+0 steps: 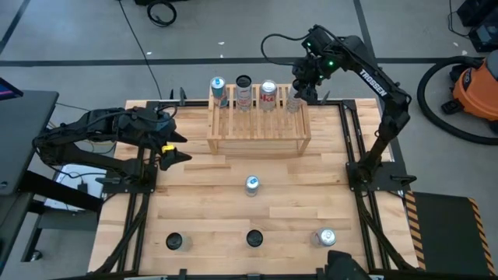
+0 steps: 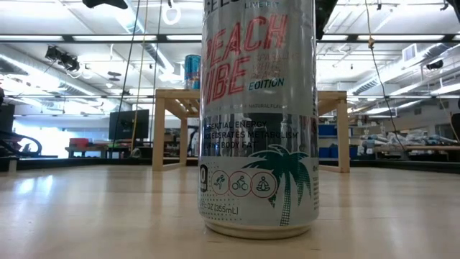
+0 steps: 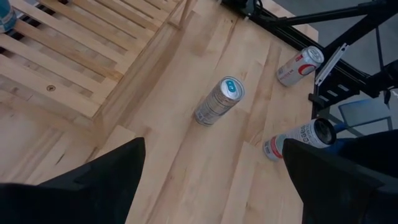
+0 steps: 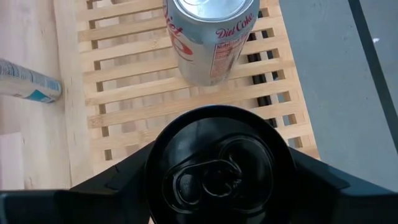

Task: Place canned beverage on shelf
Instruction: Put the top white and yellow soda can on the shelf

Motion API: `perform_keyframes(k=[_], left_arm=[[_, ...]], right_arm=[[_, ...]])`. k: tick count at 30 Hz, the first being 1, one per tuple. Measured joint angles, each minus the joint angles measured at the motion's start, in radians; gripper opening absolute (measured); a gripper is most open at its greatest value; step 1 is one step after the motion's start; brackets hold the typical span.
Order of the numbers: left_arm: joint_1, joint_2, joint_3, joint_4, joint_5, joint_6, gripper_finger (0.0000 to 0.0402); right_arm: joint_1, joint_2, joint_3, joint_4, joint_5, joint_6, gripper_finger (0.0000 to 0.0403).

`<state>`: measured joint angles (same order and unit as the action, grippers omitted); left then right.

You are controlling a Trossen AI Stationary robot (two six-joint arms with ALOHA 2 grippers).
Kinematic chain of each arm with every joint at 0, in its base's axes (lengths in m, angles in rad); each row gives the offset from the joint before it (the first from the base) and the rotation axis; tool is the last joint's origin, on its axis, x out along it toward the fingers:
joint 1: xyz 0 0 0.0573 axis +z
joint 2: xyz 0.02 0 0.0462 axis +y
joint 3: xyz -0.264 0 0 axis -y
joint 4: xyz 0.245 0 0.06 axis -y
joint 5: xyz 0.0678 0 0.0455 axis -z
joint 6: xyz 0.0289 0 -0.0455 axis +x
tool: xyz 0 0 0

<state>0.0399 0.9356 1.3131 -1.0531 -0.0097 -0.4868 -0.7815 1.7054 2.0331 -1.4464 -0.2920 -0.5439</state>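
Note:
The shelf (image 1: 258, 124), a low light-wood slatted rack, stands at the table's far middle. Along its far edge stand a blue can (image 1: 218, 89), a black-topped can (image 1: 243, 91) and a Diet Coke can (image 1: 268, 93). My right gripper (image 1: 299, 90) is over the shelf's right end, shut on another black-topped can (image 4: 217, 168), with the Diet Coke can (image 4: 211, 37) just beyond it. My left gripper (image 1: 168, 152) waits open at the table's left edge, nothing between its fingers (image 3: 106, 180). My right gripper has the black-topped can between its two fingers (image 4: 118, 186), which lie against opposite sides just under its top rim (image 4: 157, 149). The fingers come from above, slanting steeply down. The can stands upright over the shelf's slats; its own top hides whether its base rests on them.
On the table stand a silver can with a blue top (image 1: 251, 184) in the middle and three more cans (image 1: 174, 242) (image 1: 254, 238) (image 1: 325, 237) along the near edge. A tall "Peach Vibe" can (image 2: 259, 122) fills the low view. Bare slats lie on the shelf's near half.

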Motion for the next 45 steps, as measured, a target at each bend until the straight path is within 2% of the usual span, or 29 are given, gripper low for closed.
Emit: perform_keyframes(k=[11, 30, 36, 45], left_arm=[[0.0, 0.0, 0.0, 0.0, 0.0, 0.001, 0.038], [0.0, 0.0, 0.0, 0.0, 0.0, 0.002, 0.038], [0.0, 0.0, 0.0, 0.0, 0.0, 0.002, 0.038], [0.0, 0.0, 0.0, -0.001, 0.0, 0.004, 0.038]], right_arm=[[0.001, 0.006, -0.005, 0.003, 0.04, -0.014, 0.0309], [0.016, 0.004, -0.004, 0.039, 0.07, -0.054, 0.0311], [0.023, -0.005, -0.004, 0.04, 0.114, -0.059, 0.0311], [0.022, -0.04, -0.004, 0.062, 0.104, -0.07, 0.0311]])
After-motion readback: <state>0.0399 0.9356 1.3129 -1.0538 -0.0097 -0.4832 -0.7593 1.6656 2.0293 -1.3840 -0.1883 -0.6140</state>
